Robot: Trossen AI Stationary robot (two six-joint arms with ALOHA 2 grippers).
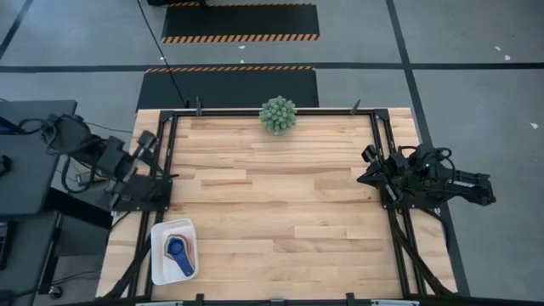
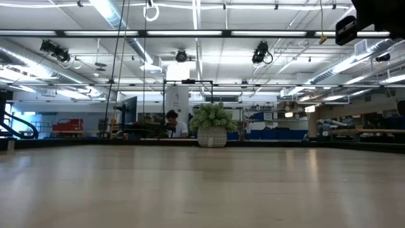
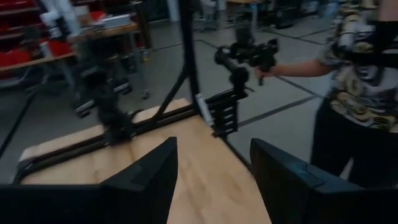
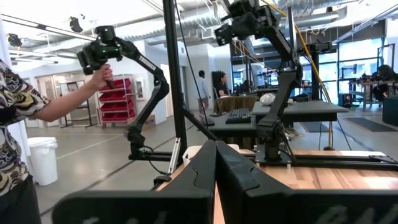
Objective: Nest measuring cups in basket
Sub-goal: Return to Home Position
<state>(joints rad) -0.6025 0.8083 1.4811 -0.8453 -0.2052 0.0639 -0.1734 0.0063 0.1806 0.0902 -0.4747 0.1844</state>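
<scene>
The white basket sits at the table's near left corner. Measuring cups lie stacked inside it, a dark blue one on top with its handle pointing toward the near edge; orange and light blue rims show around it. My left gripper is open, above the table's left edge and far from the basket. My right gripper is shut, above the right edge. Neither touches anything. The basket is out of the low and left wrist views; its white rim shows in the right wrist view, just behind the fingertips.
A spiky green potted plant stands at the middle of the far edge. A black frame borders the table. A person stands beside the table, with a hand on a handle of another arm.
</scene>
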